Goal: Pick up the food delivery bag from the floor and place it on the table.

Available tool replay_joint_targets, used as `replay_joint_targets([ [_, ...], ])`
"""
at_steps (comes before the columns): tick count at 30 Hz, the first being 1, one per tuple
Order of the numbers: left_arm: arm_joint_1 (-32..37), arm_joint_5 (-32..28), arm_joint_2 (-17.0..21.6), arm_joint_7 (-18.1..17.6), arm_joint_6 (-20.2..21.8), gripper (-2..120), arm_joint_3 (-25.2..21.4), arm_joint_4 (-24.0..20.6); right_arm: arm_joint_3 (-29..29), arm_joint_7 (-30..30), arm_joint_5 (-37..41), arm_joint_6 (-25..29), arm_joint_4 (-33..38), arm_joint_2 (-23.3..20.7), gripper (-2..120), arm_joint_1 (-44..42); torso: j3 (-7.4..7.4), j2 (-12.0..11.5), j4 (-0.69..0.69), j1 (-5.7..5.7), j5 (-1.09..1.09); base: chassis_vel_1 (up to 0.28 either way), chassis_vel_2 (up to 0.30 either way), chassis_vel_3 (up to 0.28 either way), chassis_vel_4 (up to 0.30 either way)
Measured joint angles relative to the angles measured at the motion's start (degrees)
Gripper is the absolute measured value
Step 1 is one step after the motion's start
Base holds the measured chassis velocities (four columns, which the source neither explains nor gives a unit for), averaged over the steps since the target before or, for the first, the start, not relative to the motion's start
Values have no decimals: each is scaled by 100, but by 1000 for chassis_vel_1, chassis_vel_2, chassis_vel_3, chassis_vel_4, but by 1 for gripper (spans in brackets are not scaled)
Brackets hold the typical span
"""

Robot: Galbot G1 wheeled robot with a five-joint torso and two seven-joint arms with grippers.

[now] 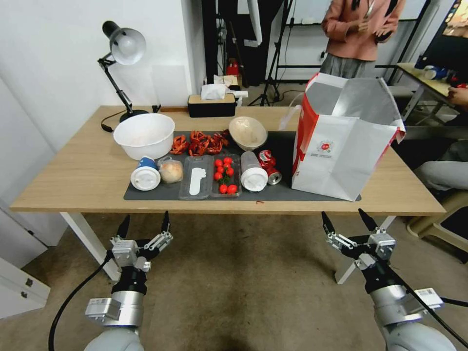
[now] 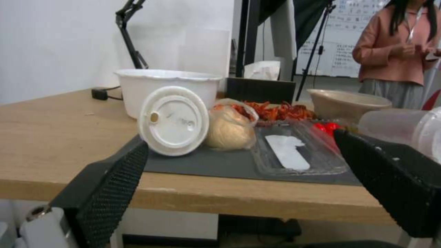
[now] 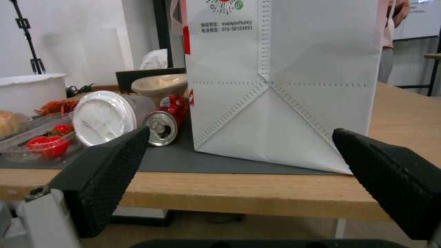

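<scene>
Your food delivery bag (image 1: 343, 141) already stands upright on the table (image 1: 73, 165), at the right end of the dark grey mat (image 1: 292, 192), its near corner reaching just past the mat's edge; nothing is touching it. Both grippers hang off the near edge of the table, above the floor (image 1: 243, 282): the left gripper (image 1: 144, 225) with fingers spread and holding nothing, the right gripper (image 1: 345, 220) likewise released, facing the bag's white front. The placing looks done, so the risk is in what you do with the arms; raise or swing the right one carelessly and a fingertip could catch the bag's lower face and tip it (it looks light and top-open). A crushed red can (image 1: 269, 168) and a lidded cup (image 1: 253, 171) lie just left of the bag; a shove would knock it into them.
</scene>
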State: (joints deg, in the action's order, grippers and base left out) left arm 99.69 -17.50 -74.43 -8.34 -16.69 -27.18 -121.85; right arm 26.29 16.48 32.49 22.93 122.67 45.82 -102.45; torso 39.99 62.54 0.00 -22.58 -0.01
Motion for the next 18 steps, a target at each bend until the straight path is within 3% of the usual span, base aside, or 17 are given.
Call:
replay_joint_targets([
  [6,0,-6,27,83,-29,100,4,72,-64,-127,-127,4,-88,240,100,13,0,0,-1,0,0,0,0,0,0],
  [18,-27,79,27,5,-57,100,-2,52,-98,-126,-133,-4,-102,270,100,52,0,0,0,0,1,0,0,0,0],
])
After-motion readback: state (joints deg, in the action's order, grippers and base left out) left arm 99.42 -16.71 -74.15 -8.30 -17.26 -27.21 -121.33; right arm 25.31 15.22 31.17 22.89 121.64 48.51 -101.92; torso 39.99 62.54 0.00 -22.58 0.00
